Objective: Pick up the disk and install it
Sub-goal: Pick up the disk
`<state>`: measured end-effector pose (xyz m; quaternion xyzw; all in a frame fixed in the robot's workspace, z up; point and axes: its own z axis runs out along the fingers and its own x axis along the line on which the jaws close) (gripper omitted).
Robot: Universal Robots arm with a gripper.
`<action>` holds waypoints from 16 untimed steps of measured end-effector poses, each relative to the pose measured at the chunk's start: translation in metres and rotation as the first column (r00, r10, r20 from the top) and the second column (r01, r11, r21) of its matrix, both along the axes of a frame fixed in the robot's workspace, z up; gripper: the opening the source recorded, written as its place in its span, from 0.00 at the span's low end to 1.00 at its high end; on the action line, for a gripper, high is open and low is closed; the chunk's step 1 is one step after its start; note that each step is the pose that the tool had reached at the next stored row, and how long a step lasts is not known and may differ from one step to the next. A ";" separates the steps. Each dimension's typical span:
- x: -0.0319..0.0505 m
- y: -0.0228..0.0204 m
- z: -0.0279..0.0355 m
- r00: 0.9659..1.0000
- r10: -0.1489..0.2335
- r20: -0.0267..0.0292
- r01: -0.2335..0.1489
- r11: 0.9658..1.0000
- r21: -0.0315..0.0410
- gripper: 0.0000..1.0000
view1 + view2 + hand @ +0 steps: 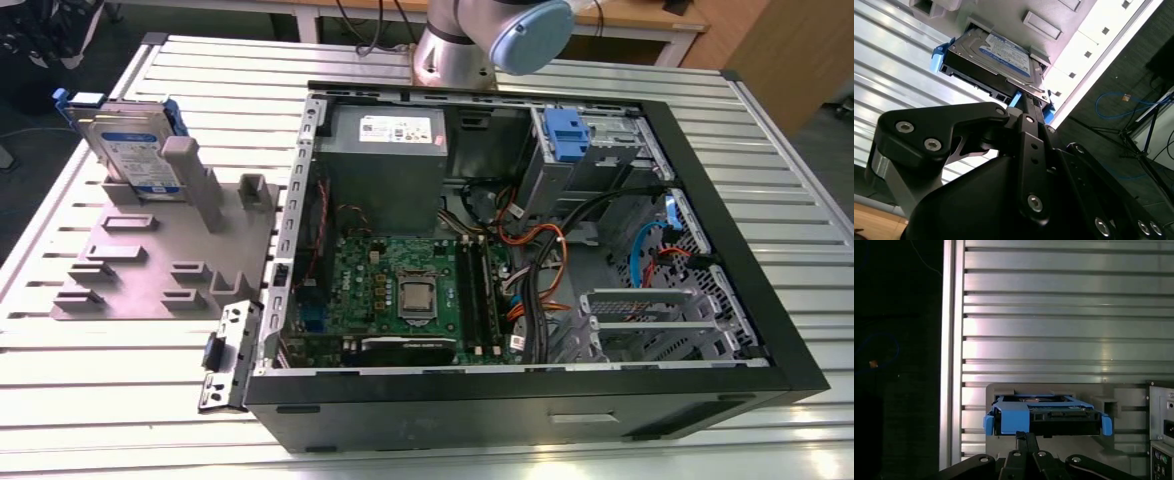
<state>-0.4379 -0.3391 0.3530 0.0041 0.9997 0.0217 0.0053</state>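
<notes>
The disk [131, 148] is a silver drive with a white-and-blue label and a blue frame. It stands on edge in a slot of the grey holder [147, 255] at the exterior view's left. In both wrist views my gripper [1026, 436] points at the disk [1046, 416] from close by, in line with its blue edge. The thin black fingers lie together, shut on nothing. The second wrist view shows the disk's [1004, 52] label face and the fingers [1025, 102] reaching toward its near edge.
An open computer case [747, 250] fills the table's middle and the exterior view's right, with a motherboard, cables, a grey power box [384, 135] and a blue latch [567, 135] at a drive bay. My arm's base [454, 50] stands behind it. The table [120, 390] is slatted metal.
</notes>
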 end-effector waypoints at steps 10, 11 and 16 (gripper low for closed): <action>0.0000 0.0000 0.0000 1.000 0.007 0.000 -0.007 1.000 0.000 0.11; 0.0000 0.0000 0.0000 1.000 0.007 0.000 -0.007 1.000 0.000 0.11; 0.0000 0.0000 0.0000 1.000 0.011 0.000 -0.011 1.000 0.000 0.11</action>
